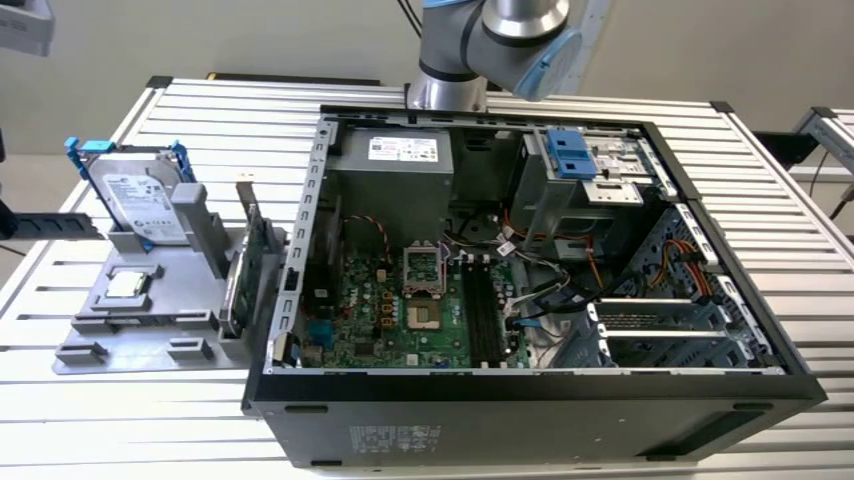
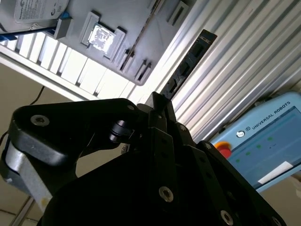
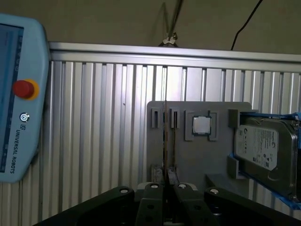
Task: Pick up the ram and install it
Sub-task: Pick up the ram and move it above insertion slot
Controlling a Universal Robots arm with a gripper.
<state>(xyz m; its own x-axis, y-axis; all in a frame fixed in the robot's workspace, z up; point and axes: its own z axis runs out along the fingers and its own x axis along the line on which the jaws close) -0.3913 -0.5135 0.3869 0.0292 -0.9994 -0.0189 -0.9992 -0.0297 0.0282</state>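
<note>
ram (image 2: 187, 62) | pinched between fingers (image 2: 162, 120) | aloft over slatted table (image 2: 244, 52), clear of tray (image 3: 188, 155)

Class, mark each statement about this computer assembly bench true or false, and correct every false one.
1. The computer case lies open, with its motherboard showing. True.
2. The hard drive sits inside the case. False: it rests on the grey holder beside the case, on the exterior view's left.
3. The gripper is shut on the ram, a thin stick. True.
4. The processor chip lies on bare table slats. False: it sits in a recess of the grey holder.
5. The green expansion card lies flat. False: it stands on edge in the holder.
</note>
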